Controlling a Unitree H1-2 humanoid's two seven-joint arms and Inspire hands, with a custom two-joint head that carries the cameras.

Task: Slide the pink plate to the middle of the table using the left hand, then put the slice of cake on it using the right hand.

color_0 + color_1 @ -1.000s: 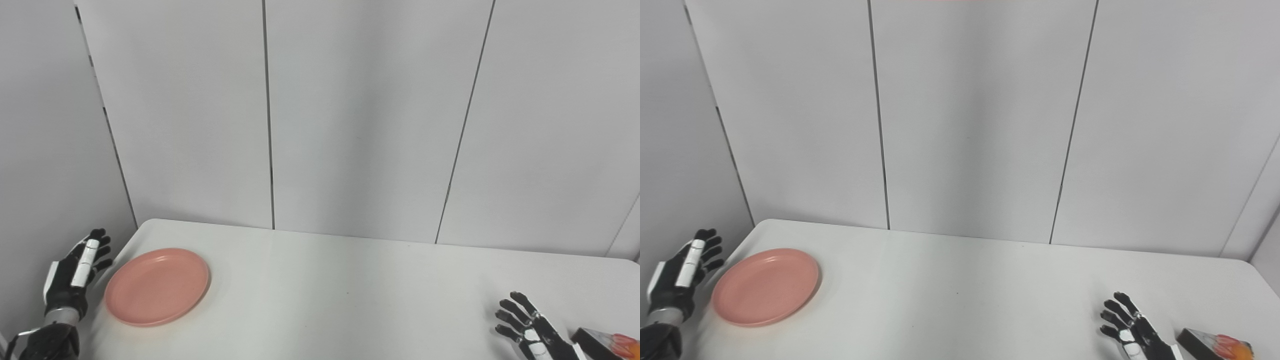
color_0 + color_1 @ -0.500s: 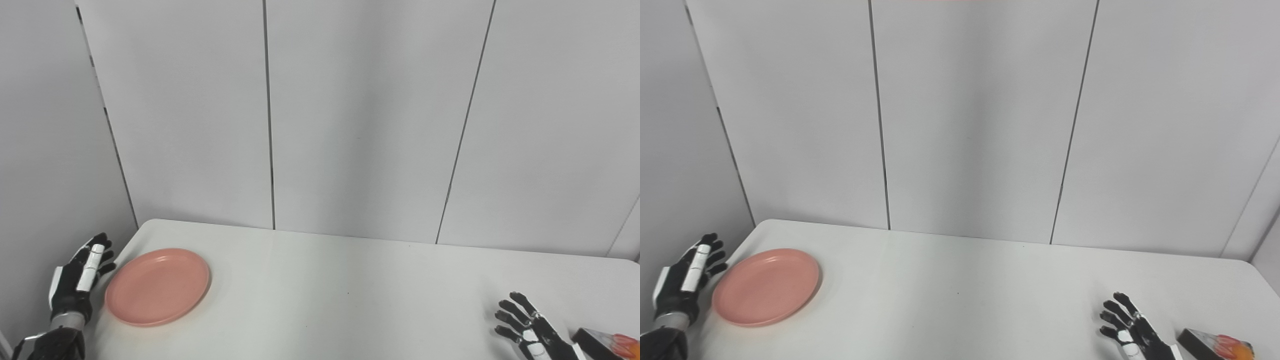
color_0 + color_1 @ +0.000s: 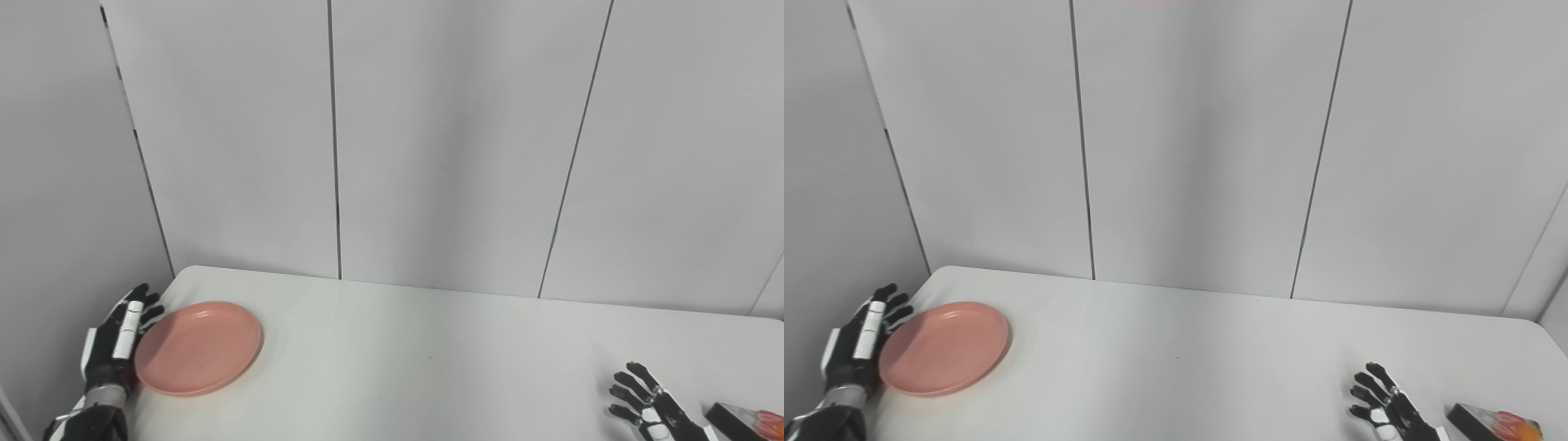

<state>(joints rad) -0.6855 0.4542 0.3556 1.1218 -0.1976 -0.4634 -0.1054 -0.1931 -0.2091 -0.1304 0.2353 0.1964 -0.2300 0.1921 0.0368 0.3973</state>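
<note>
The left hand (image 3: pixel 116 340) is set edge-on with fingers spread and empty against the outer rim of the pink plate (image 3: pixel 199 347), which lies at the left end of the tabletop (image 3: pixel 429 367), so that it can be pushed toward the middle. The right hand (image 3: pixel 649 407) is held spread and empty just beside the slice of cake (image 3: pixel 744 421) at the right edge, apparently staged for the later pick-up
</note>
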